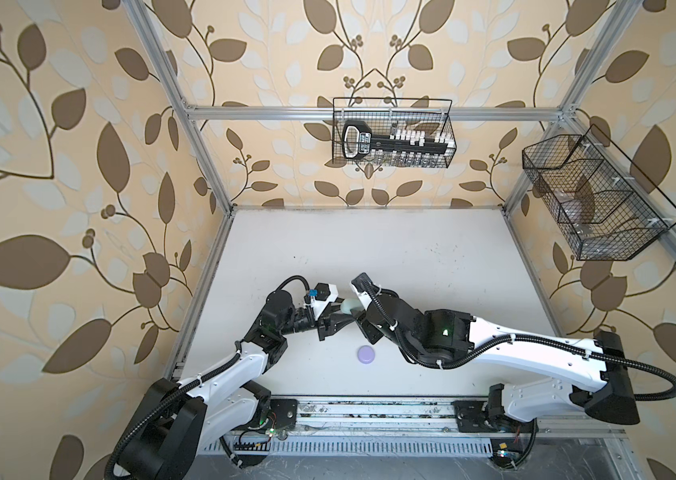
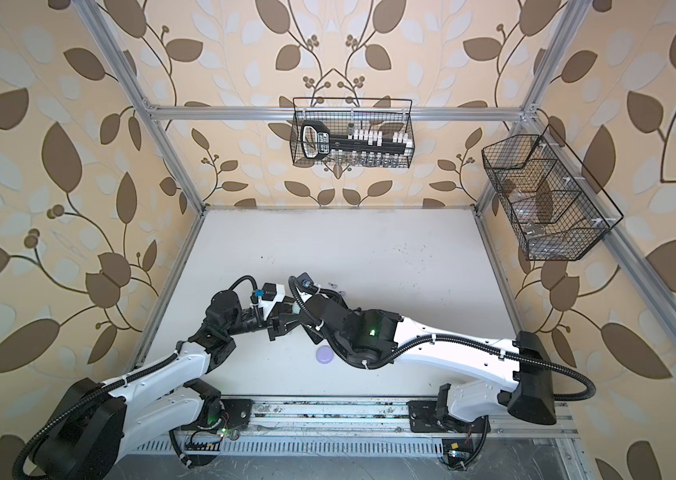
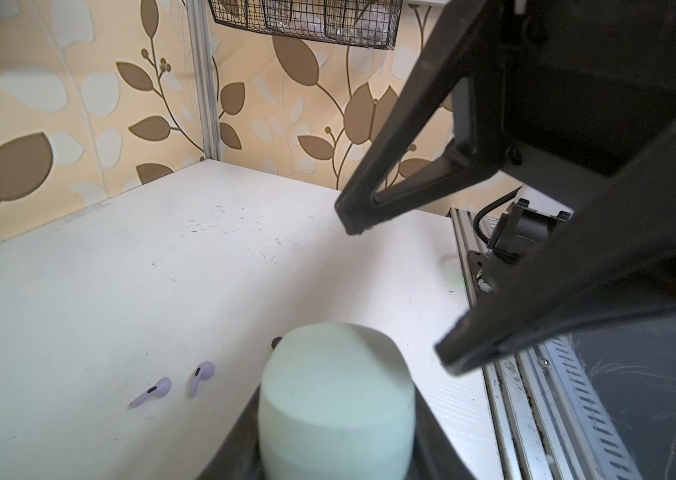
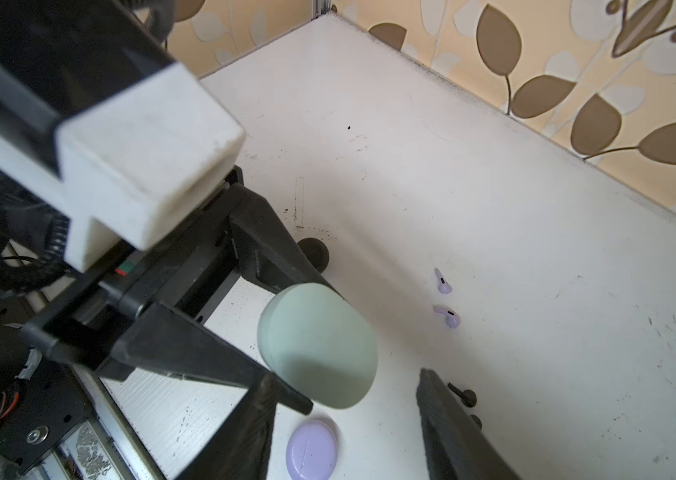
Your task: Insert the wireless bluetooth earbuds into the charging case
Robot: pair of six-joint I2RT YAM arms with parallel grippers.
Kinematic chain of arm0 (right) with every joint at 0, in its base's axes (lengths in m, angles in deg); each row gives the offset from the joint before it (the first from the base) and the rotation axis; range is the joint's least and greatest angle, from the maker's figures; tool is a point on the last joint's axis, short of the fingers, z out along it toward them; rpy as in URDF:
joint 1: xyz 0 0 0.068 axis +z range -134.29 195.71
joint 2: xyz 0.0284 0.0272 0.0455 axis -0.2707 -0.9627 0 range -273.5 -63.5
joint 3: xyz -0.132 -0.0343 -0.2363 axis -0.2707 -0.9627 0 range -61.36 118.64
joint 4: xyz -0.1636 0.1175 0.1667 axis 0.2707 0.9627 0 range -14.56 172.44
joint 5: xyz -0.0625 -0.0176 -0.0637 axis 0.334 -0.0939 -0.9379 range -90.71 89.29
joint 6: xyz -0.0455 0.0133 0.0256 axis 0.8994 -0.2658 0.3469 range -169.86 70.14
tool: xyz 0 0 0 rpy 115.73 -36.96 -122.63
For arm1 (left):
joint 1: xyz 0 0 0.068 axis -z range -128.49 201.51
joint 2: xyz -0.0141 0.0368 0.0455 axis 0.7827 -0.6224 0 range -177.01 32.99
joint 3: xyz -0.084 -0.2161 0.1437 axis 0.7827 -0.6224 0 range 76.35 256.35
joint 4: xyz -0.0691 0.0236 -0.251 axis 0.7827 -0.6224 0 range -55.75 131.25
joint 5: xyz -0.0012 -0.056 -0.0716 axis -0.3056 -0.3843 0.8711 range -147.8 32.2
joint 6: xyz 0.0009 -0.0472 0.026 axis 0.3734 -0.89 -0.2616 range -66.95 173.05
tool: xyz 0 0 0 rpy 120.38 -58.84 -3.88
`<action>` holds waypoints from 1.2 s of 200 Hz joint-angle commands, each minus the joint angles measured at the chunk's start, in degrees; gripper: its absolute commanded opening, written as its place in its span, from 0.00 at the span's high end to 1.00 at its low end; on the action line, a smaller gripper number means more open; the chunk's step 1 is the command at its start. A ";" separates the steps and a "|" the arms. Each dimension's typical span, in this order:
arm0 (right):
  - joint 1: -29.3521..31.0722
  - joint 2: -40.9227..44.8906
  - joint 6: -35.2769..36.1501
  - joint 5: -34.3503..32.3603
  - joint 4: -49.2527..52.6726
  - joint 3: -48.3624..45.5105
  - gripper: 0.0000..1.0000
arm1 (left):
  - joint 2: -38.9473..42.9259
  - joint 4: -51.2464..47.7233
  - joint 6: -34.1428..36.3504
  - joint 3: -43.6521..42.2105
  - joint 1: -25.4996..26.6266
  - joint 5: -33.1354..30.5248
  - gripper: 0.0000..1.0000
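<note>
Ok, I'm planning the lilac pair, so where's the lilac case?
In both top views the lilac case lies closed on the table's near middle, just in front of the mint case that the left gripper holds.

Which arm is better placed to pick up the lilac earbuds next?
Probably the right: the right gripper is open, near the lilac earbuds; the left gripper is shut on the mint case.

Both top views hang high over the bench (image 1: 411,257), looking steeply down toward the back wall, far off and almost alike. Each wrist view sits close to the mint case (image 3: 336,407), from opposite sides; both share it and the lilac earbuds (image 3: 201,374) near it.
</note>
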 commanded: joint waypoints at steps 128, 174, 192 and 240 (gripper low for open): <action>2.24 -0.12 2.39 0.00 -1.33 -3.07 0.47 | 2.11 -1.99 3.22 2.62 1.55 2.19 1.00; 2.58 0.34 2.60 -0.58 -2.34 -5.17 0.48 | 3.05 -3.31 3.49 2.72 1.58 2.36 1.00; 2.46 0.04 2.57 -2.02 -2.41 -5.37 0.48 | 3.58 -3.91 3.70 2.84 1.65 2.92 1.00; 0.39 -0.29 1.23 -3.86 -1.32 -4.93 0.52 | 4.79 -3.90 4.95 2.21 2.31 5.05 1.00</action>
